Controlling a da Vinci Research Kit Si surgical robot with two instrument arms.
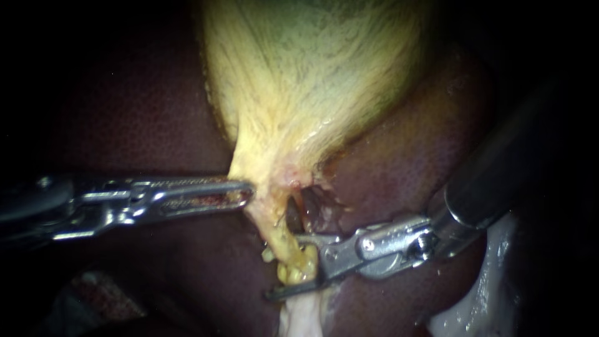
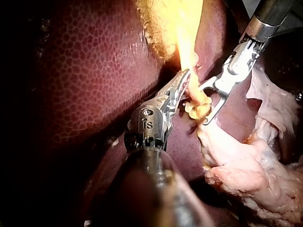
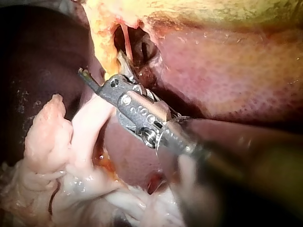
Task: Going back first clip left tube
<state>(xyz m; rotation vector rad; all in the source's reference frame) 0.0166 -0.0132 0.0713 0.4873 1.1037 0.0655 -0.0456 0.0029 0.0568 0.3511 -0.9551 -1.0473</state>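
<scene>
The yellow gallbladder (image 1: 312,75) narrows downward into a knobbly yellow tube (image 1: 288,253). My left instrument (image 1: 248,190) comes in level from the left, its jaws shut on the gallbladder's neck where the narrowing starts; it also shows in the left wrist view (image 2: 183,79). My right instrument (image 1: 284,265) enters from the right with open jaws straddling the lower tube, one jaw on each side (image 2: 203,105). In the right wrist view those jaws (image 3: 100,64) gape beside the yellow tissue. I cannot make out a clip there.
Dark red liver (image 1: 137,118) surrounds the gallbladder. A dissected opening (image 1: 307,209) with thin strands lies just right of the tube. Pale, wet fatty tissue lies at the lower right (image 1: 486,293) and under the tube (image 1: 302,318).
</scene>
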